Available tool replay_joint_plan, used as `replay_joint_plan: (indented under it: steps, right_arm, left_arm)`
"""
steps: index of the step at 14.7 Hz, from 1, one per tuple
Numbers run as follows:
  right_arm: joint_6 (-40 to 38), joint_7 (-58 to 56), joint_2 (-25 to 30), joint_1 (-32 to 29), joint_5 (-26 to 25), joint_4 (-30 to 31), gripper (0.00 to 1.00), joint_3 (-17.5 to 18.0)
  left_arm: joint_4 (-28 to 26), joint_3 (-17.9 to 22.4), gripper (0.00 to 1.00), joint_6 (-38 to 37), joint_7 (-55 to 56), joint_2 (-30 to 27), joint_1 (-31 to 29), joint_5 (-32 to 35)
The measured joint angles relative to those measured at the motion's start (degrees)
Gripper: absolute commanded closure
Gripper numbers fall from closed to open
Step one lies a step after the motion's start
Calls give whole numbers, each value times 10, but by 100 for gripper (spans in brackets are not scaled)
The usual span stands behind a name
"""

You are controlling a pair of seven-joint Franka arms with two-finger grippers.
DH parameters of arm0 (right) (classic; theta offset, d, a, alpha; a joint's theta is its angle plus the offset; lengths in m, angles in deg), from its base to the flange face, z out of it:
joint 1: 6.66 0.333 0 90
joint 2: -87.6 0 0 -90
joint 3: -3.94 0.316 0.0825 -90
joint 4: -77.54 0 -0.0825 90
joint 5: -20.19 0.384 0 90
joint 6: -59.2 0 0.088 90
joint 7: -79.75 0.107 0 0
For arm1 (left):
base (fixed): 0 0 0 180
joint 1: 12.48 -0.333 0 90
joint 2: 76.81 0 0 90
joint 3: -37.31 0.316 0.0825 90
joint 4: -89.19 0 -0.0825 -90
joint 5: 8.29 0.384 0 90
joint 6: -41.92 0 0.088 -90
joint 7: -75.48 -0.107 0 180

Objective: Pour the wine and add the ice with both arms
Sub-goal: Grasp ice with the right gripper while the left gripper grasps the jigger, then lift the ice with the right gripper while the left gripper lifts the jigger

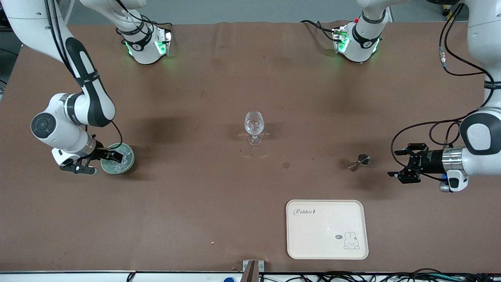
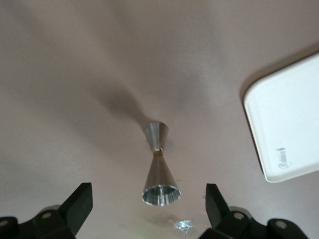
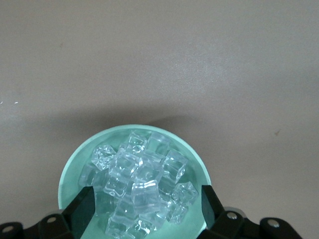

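A mint-green bowl holding the heap of clear ice stands toward the right arm's end of the table. My right gripper is open and hangs just over it. In the right wrist view its fingers straddle the ice inside the bowl's rim. A clear stemmed wine glass stands mid-table. A steel jigger stands toward the left arm's end. My left gripper is open, raised and tilted beside it, with nothing in it. The left wrist view shows the jigger ahead between the fingers.
A cream tray with a rabbit print lies nearer the front camera than the jigger; its corner shows in the left wrist view. A small dark stain marks the brown table. A tiny clear speck lies by the jigger.
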State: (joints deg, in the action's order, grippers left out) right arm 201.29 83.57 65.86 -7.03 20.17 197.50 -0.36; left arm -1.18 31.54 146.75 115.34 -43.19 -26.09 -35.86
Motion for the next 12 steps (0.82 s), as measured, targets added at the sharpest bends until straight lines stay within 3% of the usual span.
replay_joint_plan:
  steps: [3, 10, 12]
  right_arm:
    - [0, 0, -3, 0, 0, 1, 17, 0]
    - [0, 0, -13, 0, 0, 3, 30, 1]
    - [0, 0, -13, 1, 0, 3, 43, 1]
  left_arm:
    - [-1, 3, 0, -1, 20, 23, -8, -62]
    - [-1, 3, 0, -15, 43, 87, -44, -177]
    - [-1, 3, 0, -20, 43, 108, -49, -188]
